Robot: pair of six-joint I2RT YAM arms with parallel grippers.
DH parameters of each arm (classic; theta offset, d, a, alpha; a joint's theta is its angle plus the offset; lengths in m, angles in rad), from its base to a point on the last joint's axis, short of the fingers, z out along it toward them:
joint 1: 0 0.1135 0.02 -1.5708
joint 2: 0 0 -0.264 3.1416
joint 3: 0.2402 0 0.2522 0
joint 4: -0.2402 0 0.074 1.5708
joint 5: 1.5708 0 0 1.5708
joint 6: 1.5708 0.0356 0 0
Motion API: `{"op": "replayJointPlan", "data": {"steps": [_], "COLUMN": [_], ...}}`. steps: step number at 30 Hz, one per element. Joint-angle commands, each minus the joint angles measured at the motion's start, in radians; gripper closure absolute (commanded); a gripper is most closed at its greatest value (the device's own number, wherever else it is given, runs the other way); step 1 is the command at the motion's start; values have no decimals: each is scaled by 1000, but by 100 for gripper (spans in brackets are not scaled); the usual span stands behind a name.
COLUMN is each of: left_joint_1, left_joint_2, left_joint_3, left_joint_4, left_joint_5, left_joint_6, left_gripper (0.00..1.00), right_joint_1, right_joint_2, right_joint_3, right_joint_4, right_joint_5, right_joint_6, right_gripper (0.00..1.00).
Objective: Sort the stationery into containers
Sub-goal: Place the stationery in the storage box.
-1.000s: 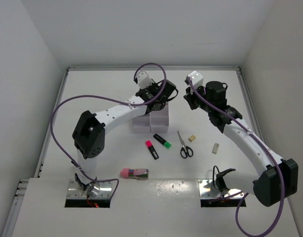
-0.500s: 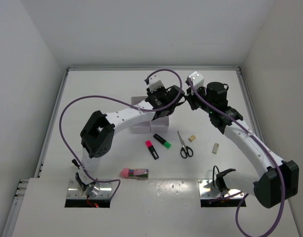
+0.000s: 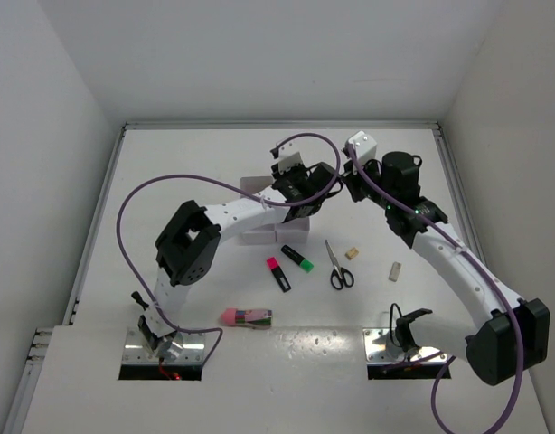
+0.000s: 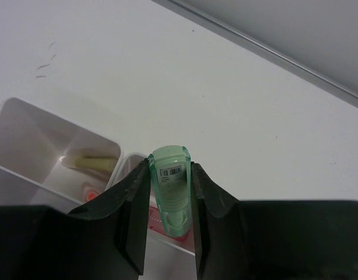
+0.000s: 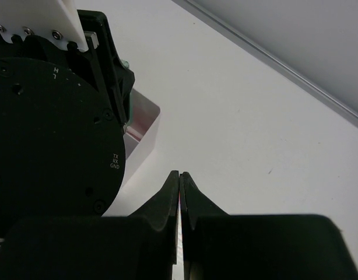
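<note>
My left gripper [image 4: 170, 167] is shut on a mint green eraser-like piece [image 4: 170, 186] with a barcode label, held over the right-hand end of the white organizer tray [image 4: 27, 134]. A yellow pen-like item [image 4: 91, 163] and something orange [image 4: 91, 196] lie in its compartments. In the top view the left gripper [image 3: 319, 183] is at the tray's [image 3: 258, 233] far right corner. My right gripper [image 3: 350, 185] is close beside it, jaws pressed together [image 5: 180, 175], with a thin reddish sliver in the slit. Pink-ended [image 3: 277, 272] and green-ended [image 3: 297, 258] highlighters and scissors [image 3: 337, 267] lie on the table.
Two beige bits [image 3: 351, 254] [image 3: 395, 270] lie right of the scissors. A pink piece in a dark sleeve [image 3: 246, 317] lies near the front. The left arm's wrist [image 5: 56, 134] fills the left of the right wrist view. White walls enclose the table.
The left arm has swung rightward while its gripper, holding the mint piece, has turned and dipped slightly over the tray. The right arm has shifted only slightly.
</note>
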Motion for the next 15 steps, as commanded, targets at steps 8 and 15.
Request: {"op": "replayJointPlan", "data": {"steps": [8,15], "left_joint_1": [-1,-1], "left_joint_2": [-33,-62], "left_joint_3": [-8,-8], "left_joint_4": [31,31], "left_joint_5": [-33,-33], "left_joint_6": [16,16], "left_gripper": [57,54], "right_joint_1": [-17,-17], "right_joint_2": [-33,-33], "right_joint_3": [-3,-3], "right_joint_4": [48,48], "right_joint_5": [-14,-14], "right_joint_6": [-9,-9], "right_gripper": [100,99]}}
